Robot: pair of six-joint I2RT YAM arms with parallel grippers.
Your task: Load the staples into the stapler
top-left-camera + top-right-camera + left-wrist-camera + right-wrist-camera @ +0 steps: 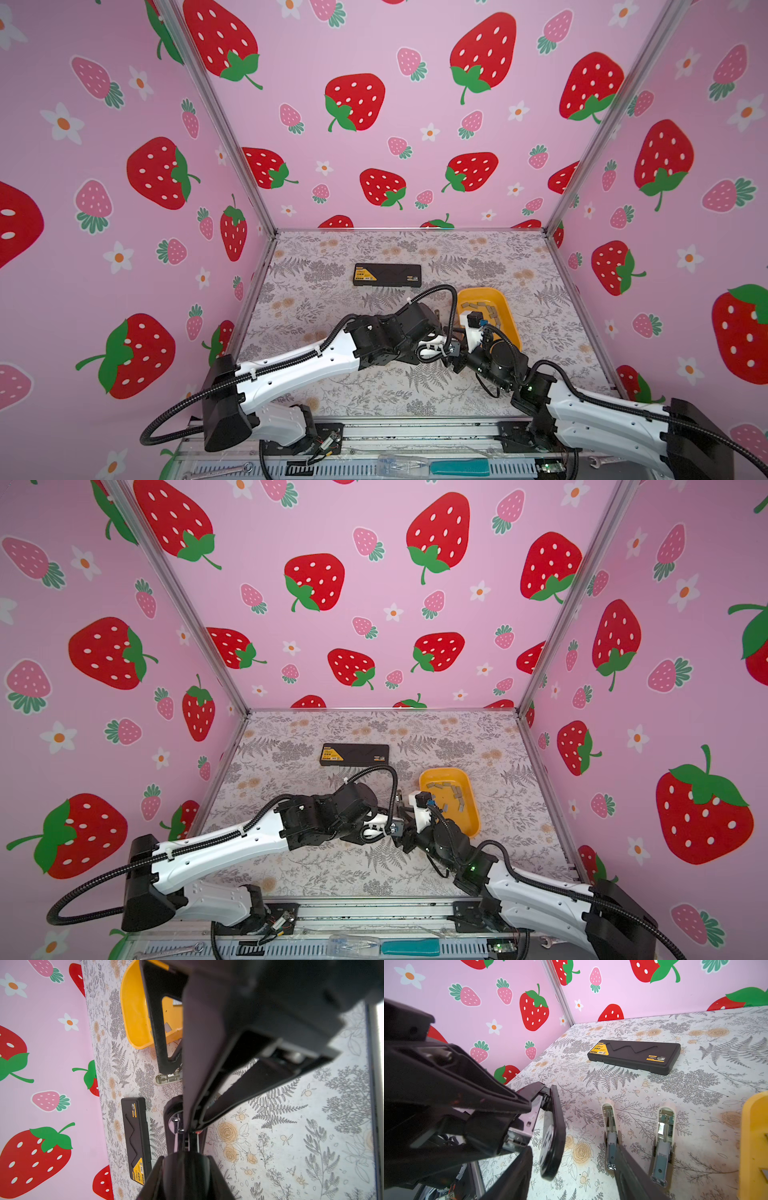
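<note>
My left gripper (187, 1154) is shut on the end of a black hinged stapler (187, 1140), held above the table and swung open. Its black base plate (551, 1136) hangs between the fingers of my right gripper (574, 1148), which is open and not touching it. In both top views the two grippers (451, 349) (397, 827) meet beside the yellow tray. Two whitish staplers (610, 1136) (663, 1142) lie open on the table beyond the right gripper. Several grey staples (482, 309) (446, 789) lie in the tray.
The yellow tray (511, 316) (473, 808) stands right of centre, close to both grippers. A long black case (386, 275) (633, 1055) with a yellow label lies near the back. Strawberry-patterned walls enclose the floral table on three sides.
</note>
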